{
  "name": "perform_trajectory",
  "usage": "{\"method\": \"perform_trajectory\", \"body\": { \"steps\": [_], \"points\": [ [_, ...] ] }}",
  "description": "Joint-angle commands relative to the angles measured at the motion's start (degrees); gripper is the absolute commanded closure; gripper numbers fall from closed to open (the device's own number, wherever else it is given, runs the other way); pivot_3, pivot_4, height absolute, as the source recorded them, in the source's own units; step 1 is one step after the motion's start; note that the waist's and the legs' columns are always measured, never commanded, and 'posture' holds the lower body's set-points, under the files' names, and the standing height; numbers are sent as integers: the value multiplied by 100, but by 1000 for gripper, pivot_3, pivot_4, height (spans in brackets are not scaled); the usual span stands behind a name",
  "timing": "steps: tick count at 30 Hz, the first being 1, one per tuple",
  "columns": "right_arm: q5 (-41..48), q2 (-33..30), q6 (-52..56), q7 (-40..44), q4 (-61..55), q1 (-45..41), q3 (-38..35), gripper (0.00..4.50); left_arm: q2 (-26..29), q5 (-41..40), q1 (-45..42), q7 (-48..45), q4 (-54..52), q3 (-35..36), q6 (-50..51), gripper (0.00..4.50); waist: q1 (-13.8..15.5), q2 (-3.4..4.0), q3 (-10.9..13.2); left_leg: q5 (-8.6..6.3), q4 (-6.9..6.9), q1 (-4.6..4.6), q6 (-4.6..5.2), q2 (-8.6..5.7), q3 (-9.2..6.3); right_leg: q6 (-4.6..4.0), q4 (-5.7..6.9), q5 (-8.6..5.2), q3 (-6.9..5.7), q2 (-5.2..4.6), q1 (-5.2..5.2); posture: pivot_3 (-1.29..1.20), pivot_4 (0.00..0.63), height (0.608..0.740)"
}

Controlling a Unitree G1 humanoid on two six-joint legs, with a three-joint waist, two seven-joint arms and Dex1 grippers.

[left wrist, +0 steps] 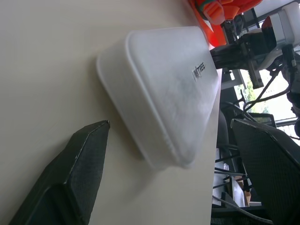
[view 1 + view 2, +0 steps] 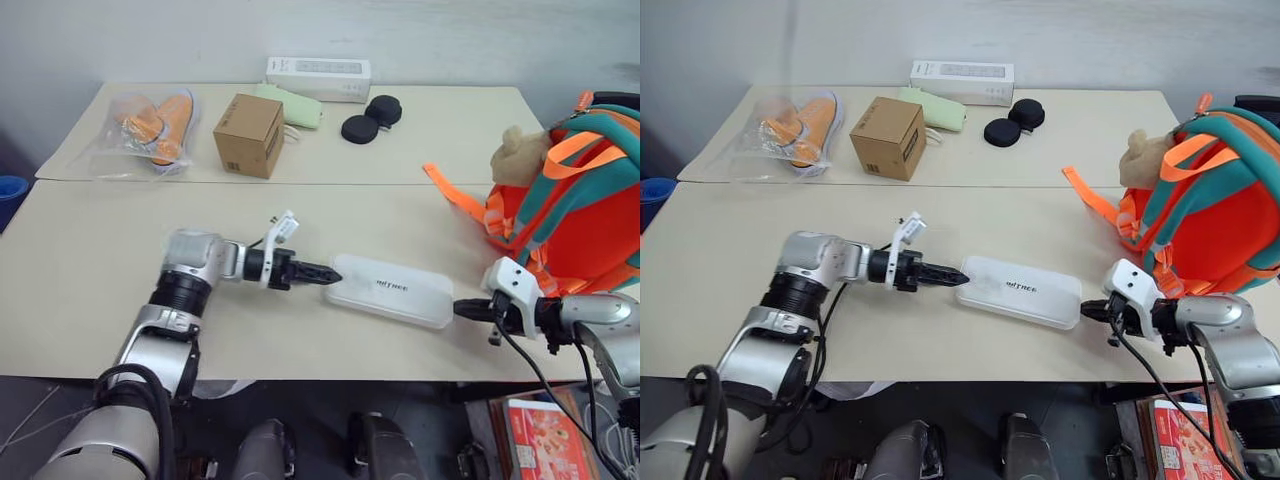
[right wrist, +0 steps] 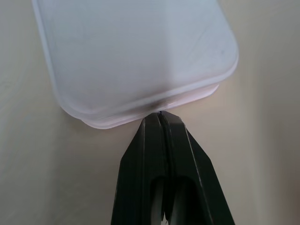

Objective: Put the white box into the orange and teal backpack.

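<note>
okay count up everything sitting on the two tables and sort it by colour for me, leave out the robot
White: 2, the white box and a white carton
Orange: 2, the orange and teal backpack and bagged orange shoes
Brown: 1, cardboard cube
Pale green: 1, flat case
Black: 2, round pads
Total: 8

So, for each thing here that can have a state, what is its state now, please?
white box: lying flat on the table, not lifted.
backpack: standing on the table, box not inside.
left claw: open, at the box's end.
right claw: shut, tips against the box's other end.
</note>
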Motion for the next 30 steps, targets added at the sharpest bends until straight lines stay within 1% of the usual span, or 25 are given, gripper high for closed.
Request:
{"method": "perform_trajectory", "body": {
  "steps": [1, 6, 7, 10, 13, 17, 18, 21, 26, 29, 30],
  "points": [
    [-22, 87, -52, -60, -128, -87, 74, 4500, -454, 137, -203, 136, 542, -169, -114, 136, 14, 0, 0, -1, 3, 0, 2, -1, -3, 0, 0, 0, -2, -1, 3, 0, 150, 740],
    [-66, 132, -80, -103, -101, -62, 71, 4500, -560, 83, -330, 37, 766, 3, -259, 136, -10, 0, 0, -4, 3, -1, 4, -1, -4, 2, 0, 1, -3, -3, 3, 0, 150, 740],
    [-75, 140, -109, -107, -74, -40, 65, 4500, -594, 61, -353, 65, 798, 78, -277, 314, -12, 0, 0, -4, 3, -1, 4, 0, -4, 2, 0, 1, -3, -2, 3, 0, 150, 740],
    [-89, 175, -174, -127, -27, 35, 51, 4500, -644, -40, -411, 28, 832, 234, -229, 1020, -14, -1, 0, -4, 3, -1, 4, 0, -4, 2, 0, 1, -4, -2, 2, 0, 150, 740],
    [-93, 205, -235, -162, -7, 92, 19, 4500, -591, -122, -392, -104, 689, 260, -152, 2021, -28, -1, 0, -4, 3, -5, 4, 0, -4, 2, -1, 1, -4, -1, -1, 0, 150, 740],
    [-66, 250, -311, -231, 15, 218, -54, 4500, -392, -392, -128, -423, 54, 203, 123, 3078, -36, -1, 0, -5, 3, -4, 2, 2, -4, 2, 0, 1, -5, 2, 0, 0, 150, 740],
    [-15, 282, -288, -254, -4, 261, -103, 4500, -342, -456, -17, -449, -176, 175, 193, 3157, -36, -1, 0, -5, 3, -3, 2, 3, -4, 2, 0, 1, -4, 2, 0, 0, 150, 740],
    [350, 476, -88, -418, -207, 474, -465, 4500, -276, -612, 263, -299, -760, 306, 379, 3157, -35, -1, 0, -5, 0, -2, -1, 5, -4, 1, 1, 1, -2, 4, -1, 0, 150, 740],
    [1016, 691, 535, -951, -895, 968, -1429, 4500, -209, -1020, 519, 201, -1513, 1088, 846, 3157, -24, 0, 0, -4, 3, -7, 2, 3, -9, 1, 4, 1, 23, -2, -1, 0, 150, 740],
    [2147, 783, 1492, -1200, -1601, 1592, -2747, 3902, -105, -1393, 559, 620, -2032, 2020, 1149, 3157, -16, 0, 0, -4, 1, -11, 2, 3, -16, 1, 3, 1, 41, -5, -3, 0, 150, 740],
    [2360, 806, 1698, -1327, -1767, 1761, -3092, 3556, -97, -1503, 564, 788, -2178, 2322, 1250, 3157, -18, 0, 0, -5, 0, -14, -1, 6, -22, -1, 2, 0, 39, -4, -3, 0, 150, 740]
  ]
}}
